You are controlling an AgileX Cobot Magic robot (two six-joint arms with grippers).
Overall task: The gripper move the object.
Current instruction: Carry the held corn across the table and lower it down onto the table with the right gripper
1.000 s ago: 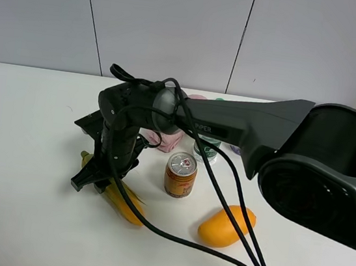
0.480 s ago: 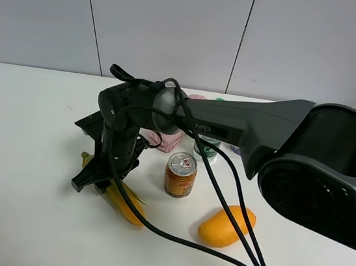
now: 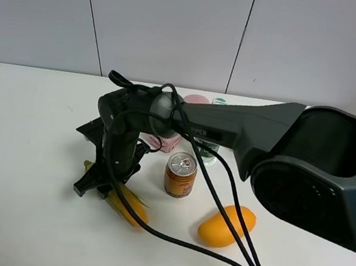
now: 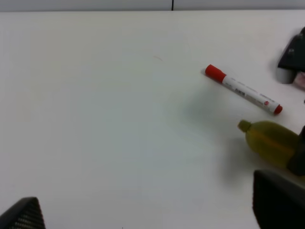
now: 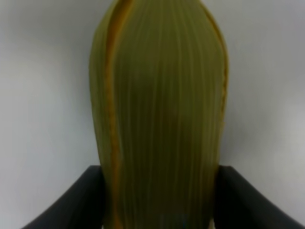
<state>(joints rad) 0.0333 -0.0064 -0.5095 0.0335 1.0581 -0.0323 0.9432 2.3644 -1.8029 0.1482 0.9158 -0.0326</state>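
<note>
The right claw (image 3: 94,186) is shut tight on the corn (image 3: 127,206). From the claw's own camera, the green leaves fill the space between its two black fingers (image 5: 71,202). The corn lies low on the white table (image 3: 18,151), on the near left side, left of the red can (image 3: 180,174). Its thin green end points far and left. Its yellow end points near and right, toward the mango (image 3: 226,226).

Since a second ago, the claw and the corn have slid a little bit nearer and a little to the right. The big black arm (image 3: 244,125) has shifted too. More of the pink cup (image 3: 197,99) and the green lid (image 3: 219,101) shows behind it on the far side now. The can and the mango have not moved.

The left claw (image 4: 147,212) hangs over the table to the left of the corn. Its fingers (image 4: 279,200) are far apart, with nothing between them. Its camera sees a white marker with a red cap (image 4: 243,89) lying near the thin end of the corn, not touching it.
</note>
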